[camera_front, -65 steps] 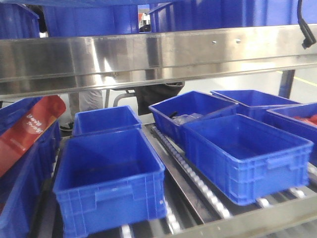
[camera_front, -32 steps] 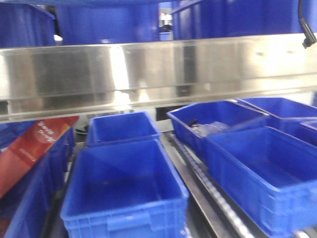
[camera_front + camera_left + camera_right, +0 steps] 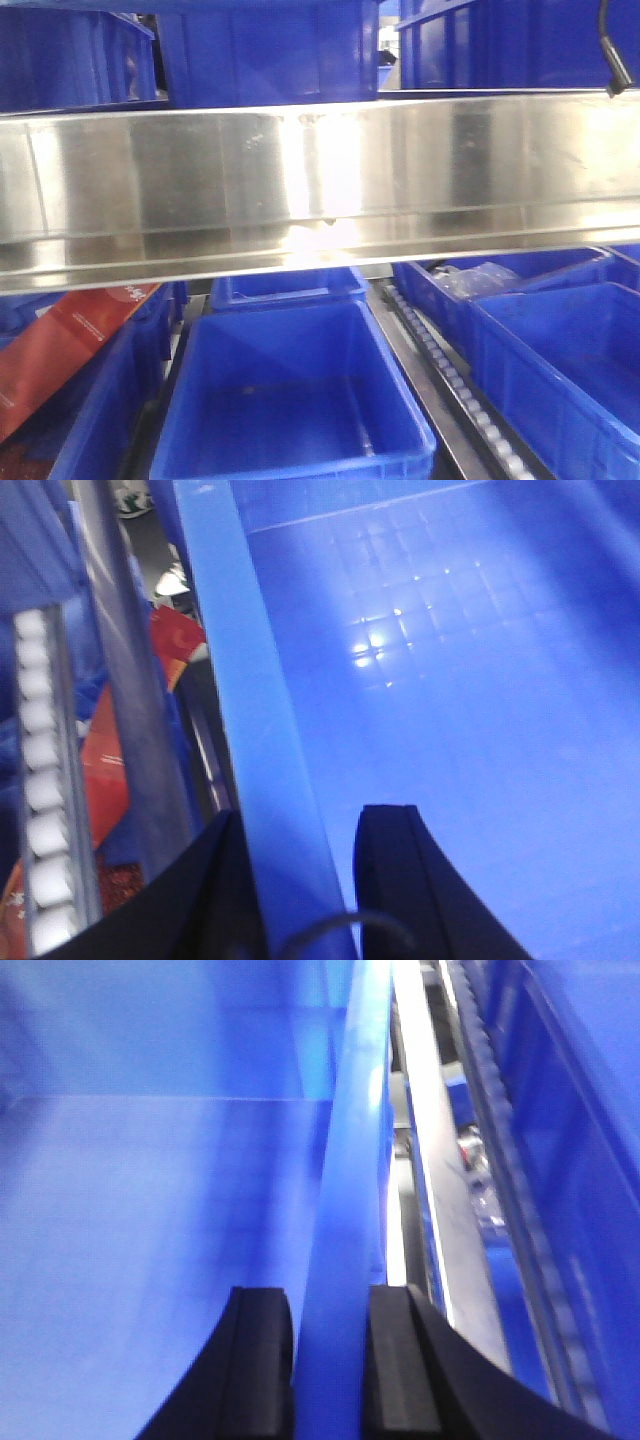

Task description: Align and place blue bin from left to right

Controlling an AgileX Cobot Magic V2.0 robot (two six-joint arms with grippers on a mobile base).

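I clench my left tool (image 3: 300,815) on the blue bin (image 3: 300,400) left rim and my right tool (image 3: 322,1295) on the right rim. Gripping opposite walls should keep it level.

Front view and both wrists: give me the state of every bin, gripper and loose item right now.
blue bin: upright, empty, held by both side walls.
left gripper: shut on the blue bin's left wall.
right gripper: shut on its right wall.
rear bin: mostly hidden behind the steel beam.
right front bin: looks empty.
right rear bin: holds clear plastic.
red package: tilted, leaning in the left bin.
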